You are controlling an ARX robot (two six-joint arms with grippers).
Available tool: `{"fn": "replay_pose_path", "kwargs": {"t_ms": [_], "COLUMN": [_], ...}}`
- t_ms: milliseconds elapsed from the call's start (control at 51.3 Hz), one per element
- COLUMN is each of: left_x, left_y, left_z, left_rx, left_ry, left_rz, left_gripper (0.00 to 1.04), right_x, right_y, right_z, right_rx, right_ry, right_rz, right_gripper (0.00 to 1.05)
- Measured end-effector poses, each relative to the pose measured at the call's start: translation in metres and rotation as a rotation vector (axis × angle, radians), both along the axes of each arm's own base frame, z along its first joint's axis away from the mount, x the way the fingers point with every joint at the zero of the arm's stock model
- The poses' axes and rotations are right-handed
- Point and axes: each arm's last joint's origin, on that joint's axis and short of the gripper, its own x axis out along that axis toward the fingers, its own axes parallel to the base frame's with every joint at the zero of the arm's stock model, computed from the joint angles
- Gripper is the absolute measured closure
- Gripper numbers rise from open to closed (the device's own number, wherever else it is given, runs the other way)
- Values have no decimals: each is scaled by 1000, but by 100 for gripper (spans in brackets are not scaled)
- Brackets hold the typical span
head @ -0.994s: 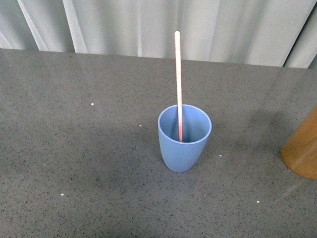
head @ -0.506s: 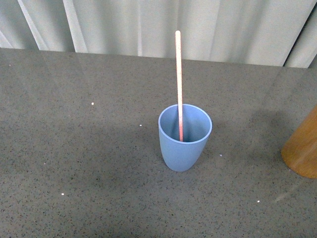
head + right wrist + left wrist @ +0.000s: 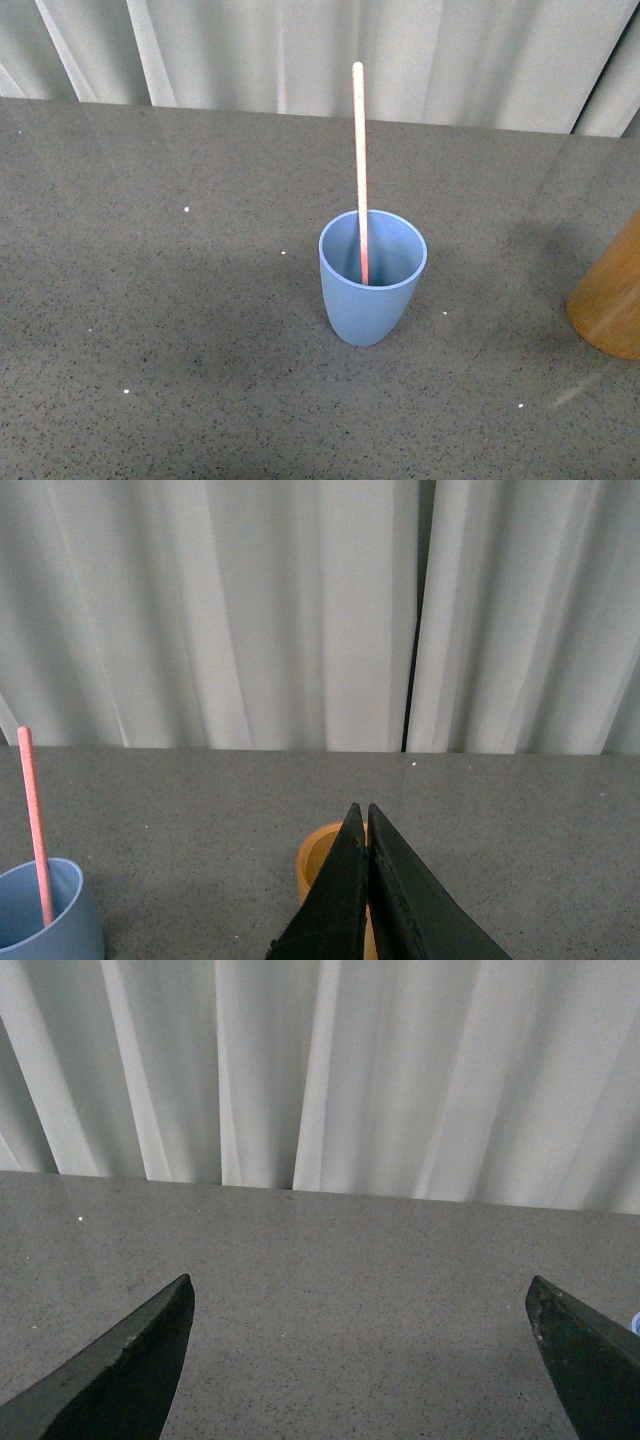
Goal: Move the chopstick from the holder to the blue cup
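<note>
Grey speckled table (image 3: 150, 330) before pale curtains (image 3: 300, 50): the chopstick (image 3: 360, 150) stands in the blue cup (image 3: 372, 290), holder (image 3: 610, 300) well right. Left gripper (image 3: 360, 1360) gapes wide, empty. Right gripper (image 3: 365, 825) pinched closed, empty, above the holder.

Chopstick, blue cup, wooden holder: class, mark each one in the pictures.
chopstick (image 3: 359, 150): front view, middle of the bare shaft above the cup.
blue cup (image 3: 368, 315): front view, outer front wall.
holder (image 3: 612, 305): front view, its side at the right edge.
</note>
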Motion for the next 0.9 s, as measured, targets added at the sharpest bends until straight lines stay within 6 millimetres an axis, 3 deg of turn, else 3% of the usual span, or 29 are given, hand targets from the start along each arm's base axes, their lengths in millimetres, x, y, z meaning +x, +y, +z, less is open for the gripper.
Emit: {"fn": "replay_pose_path", "kwargs": {"t_ms": [292,351,487,565,662,779,896], "left_x": [0,0,0,0,0,0,0], "left_y": [0,0,0,0,0,0,0], "left_z": [0,0,0,0,0,0,0], "left_rx": [0,0,0,0,0,0,0], "left_ry": [-2,-2,-2,-2,-2,-2,-2], "left_rz": [0,0,0,0,0,0,0], "left_gripper": [7,7,7,7,7,7,7], "right_x": [0,0,0,0,0,0,0], "right_y": [0,0,0,0,0,0,0], "right_z": [0,0,0,0,0,0,0], "right_rx": [0,0,0,0,0,0,0], "right_ry": [2,2,2,2,2,2,2], "right_rz": [0,0,0,0,0,0,0], "right_gripper": [104,97,63,51,28,10,11]}}
